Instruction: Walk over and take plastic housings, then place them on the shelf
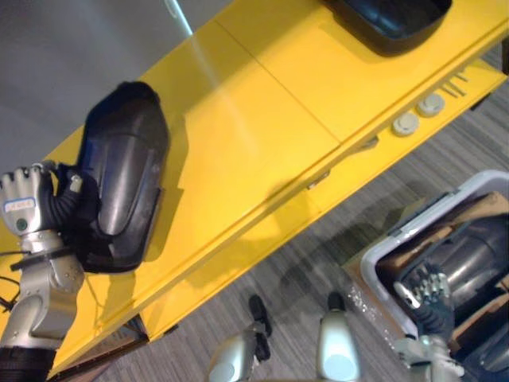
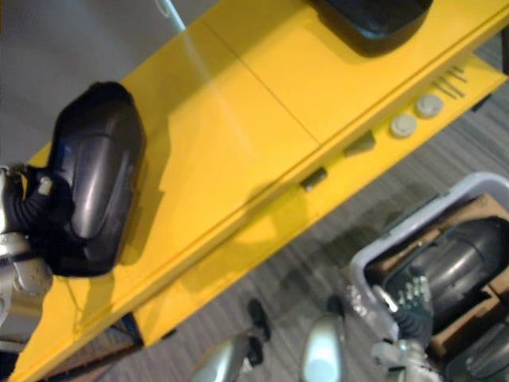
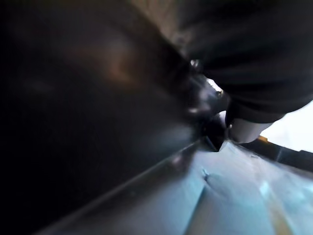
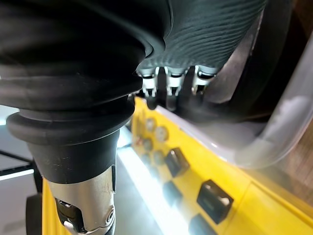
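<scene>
My left hand holds a black plastic housing (image 1: 123,175) over the yellow shelf top (image 1: 262,103) near its left end. My left hand (image 1: 32,203) is at the housing's near edge, thumb on the rim and fingers tucked under it; in the left wrist view the dark housing (image 3: 88,112) sits very close. My right hand (image 1: 425,293) hangs low at the right inside a white bin (image 1: 374,267), its open fingers (image 4: 168,85) hovering above a second dark housing (image 1: 477,251) that lies in the bin.
A third black housing (image 1: 390,20) sits at the shelf's far end. Two round grey discs (image 1: 417,114) and small parts lie on the yellow lower shelf. Brown cardboard (image 1: 487,207) lines the bin. Grey striped carpet (image 1: 302,270) lies between shelf and bin.
</scene>
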You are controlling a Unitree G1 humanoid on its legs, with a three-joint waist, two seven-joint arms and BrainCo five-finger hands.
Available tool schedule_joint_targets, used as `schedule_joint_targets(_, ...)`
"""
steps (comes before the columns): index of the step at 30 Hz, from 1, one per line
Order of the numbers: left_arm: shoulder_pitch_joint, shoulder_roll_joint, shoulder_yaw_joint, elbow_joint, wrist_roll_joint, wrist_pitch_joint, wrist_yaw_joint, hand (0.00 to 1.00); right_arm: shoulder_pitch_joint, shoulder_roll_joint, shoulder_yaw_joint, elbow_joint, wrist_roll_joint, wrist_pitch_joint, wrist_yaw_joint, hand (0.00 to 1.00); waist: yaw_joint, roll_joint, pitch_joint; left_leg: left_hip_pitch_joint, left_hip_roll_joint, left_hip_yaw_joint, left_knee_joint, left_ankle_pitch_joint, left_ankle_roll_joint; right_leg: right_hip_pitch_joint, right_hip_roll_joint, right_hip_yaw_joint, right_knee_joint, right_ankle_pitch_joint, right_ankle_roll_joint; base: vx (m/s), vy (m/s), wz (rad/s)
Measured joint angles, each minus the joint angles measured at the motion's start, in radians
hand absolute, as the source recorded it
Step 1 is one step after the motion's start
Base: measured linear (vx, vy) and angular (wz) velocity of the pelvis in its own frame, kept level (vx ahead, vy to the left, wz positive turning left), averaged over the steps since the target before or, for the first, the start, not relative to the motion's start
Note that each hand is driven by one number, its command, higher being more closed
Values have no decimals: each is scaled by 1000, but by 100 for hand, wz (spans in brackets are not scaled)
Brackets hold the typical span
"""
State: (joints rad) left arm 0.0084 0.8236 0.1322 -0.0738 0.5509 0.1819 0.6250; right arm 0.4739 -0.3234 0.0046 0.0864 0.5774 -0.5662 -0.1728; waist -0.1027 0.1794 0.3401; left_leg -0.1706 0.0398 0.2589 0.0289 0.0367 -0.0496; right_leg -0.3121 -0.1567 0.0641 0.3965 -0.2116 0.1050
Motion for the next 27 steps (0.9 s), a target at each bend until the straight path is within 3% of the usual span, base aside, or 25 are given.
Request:
schedule_joint_targets(8,-60,1,-91,58,-3,-42,-103,100,-2,-21,15,-42,0,3,1,0,-21,-4,31,11,4,14,1,0,0,-3,1,9,9,0,0,-19,-7,-5)
schedule_joint_targets(14,-72,-9,-168,101,-1,-29,-142,100,-7,-20,30,-51,0,5,2,0,-24,-21,56,10,3,20,3,0,0,-3,1,15,12,3,4,-5,-3,-2)
schedule_joint_targets(15,-85,-12,-185,116,0,-22,-145,0,-7,-20,32,-66,0,5,2,0,-24,-27,60,10,3,18,3,0,0,-2,1,14,12,4,5,13,-15,4)
schedule_joint_targets(21,-115,-84,-221,172,2,10,-102,0,-15,-19,45,-83,-1,6,0,0,-21,-30,62,-1,4,18,12,-1,-1,-1,-6,6,12,4,5,15,-14,5)
schedule_joint_targets(24,-129,-94,-233,171,8,25,-45,0,-21,-16,50,-84,-1,14,0,0,-20,-35,65,-4,6,17,17,-1,-2,1,-7,-1,13,4,5,-5,-17,4)
schedule_joint_targets(27,-132,-95,-234,170,-2,51,78,0,-20,-13,63,-83,-1,14,-3,0,-21,-38,66,-3,5,16,18,-2,-3,4,-10,-4,12,6,5,-3,-1,1)
